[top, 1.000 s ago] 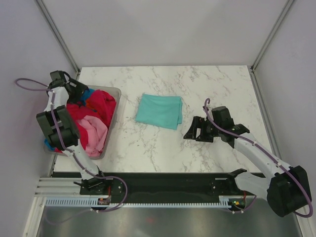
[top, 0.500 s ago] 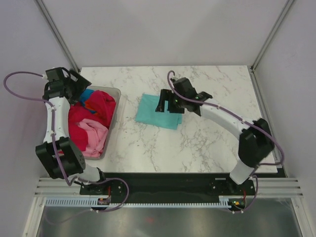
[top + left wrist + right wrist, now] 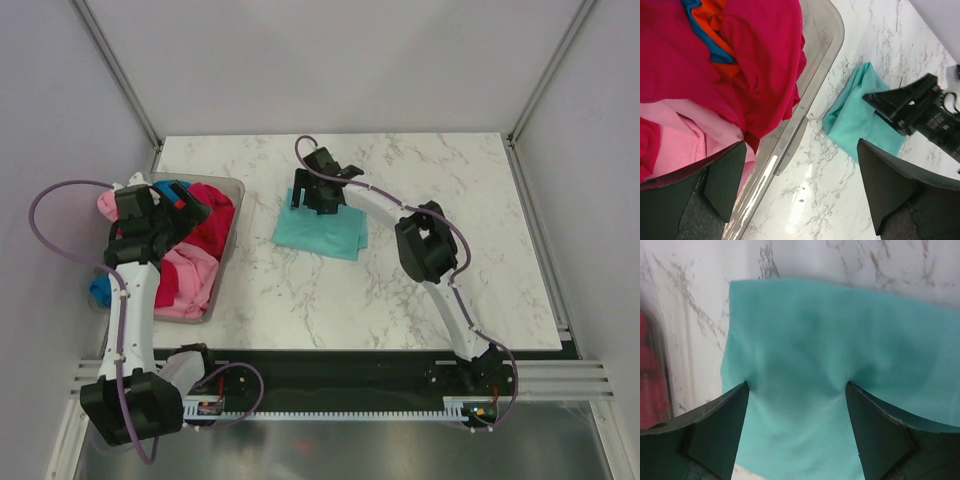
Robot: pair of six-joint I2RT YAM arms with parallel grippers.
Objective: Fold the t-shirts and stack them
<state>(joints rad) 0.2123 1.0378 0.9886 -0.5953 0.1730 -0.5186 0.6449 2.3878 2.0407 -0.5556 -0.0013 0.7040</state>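
A teal t-shirt point(image 3: 325, 230) lies folded on the marble table, right of the tub. My right gripper point(image 3: 316, 203) is at its far left edge. In the right wrist view the gripper point(image 3: 796, 390) is open, both fingertips point(image 3: 742, 392) pressing down into the teal cloth point(image 3: 840, 330), which dimples around them. My left gripper point(image 3: 180, 215) hovers over the tub's right side, open and empty point(image 3: 805, 200). The tub holds a crimson shirt point(image 3: 740, 65), a light pink shirt point(image 3: 685, 145) and a bright blue one point(image 3: 715, 47) with orange cloth beside it.
The grey translucent tub point(image 3: 228, 235) stands at the table's left edge; its rim point(image 3: 790, 145) runs under my left gripper. Blue cloth point(image 3: 100, 292) shows at the tub's outer left side. White walls close in the table at the back and sides.
My right arm swung from the table's right side across to the teal shirt's far left edge. My left gripper moved from the tub's far corner to over its right side.
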